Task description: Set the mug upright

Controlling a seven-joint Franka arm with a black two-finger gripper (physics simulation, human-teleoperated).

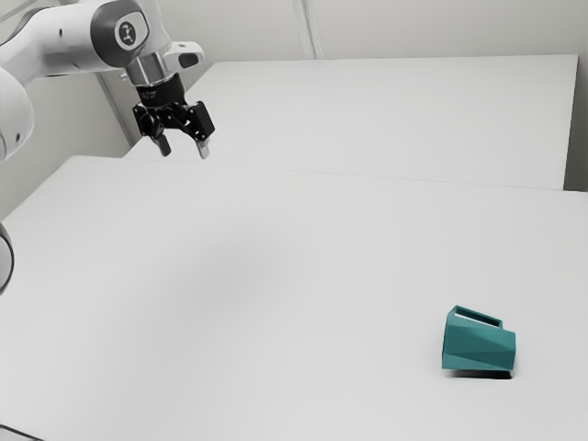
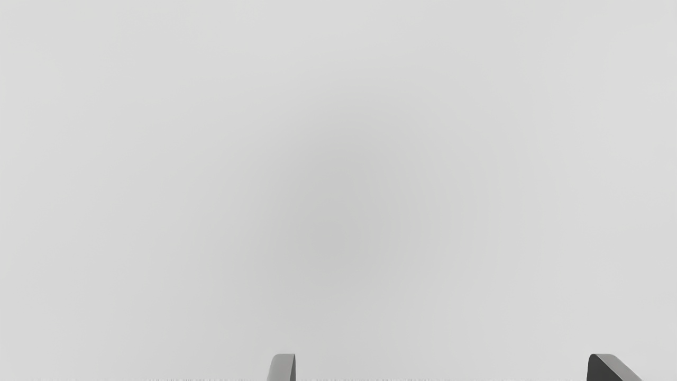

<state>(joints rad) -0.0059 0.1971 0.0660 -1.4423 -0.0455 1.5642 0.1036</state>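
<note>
A teal, faceted mug lies on its side on the white table, toward the exterior view's lower right, its handle on the upper side. The black gripper is high above the table at the exterior view's upper left, far from the mug. Its two fingers stand wide apart with nothing between them. In the wrist view the gripper has both fingertips at the bottom edge, well separated, over bare tabletop.
The white table stretches beneath the arm and around the mug. Behind it, a second white surface reaches toward the pale walls. A dark line crosses the exterior view's lower left corner.
</note>
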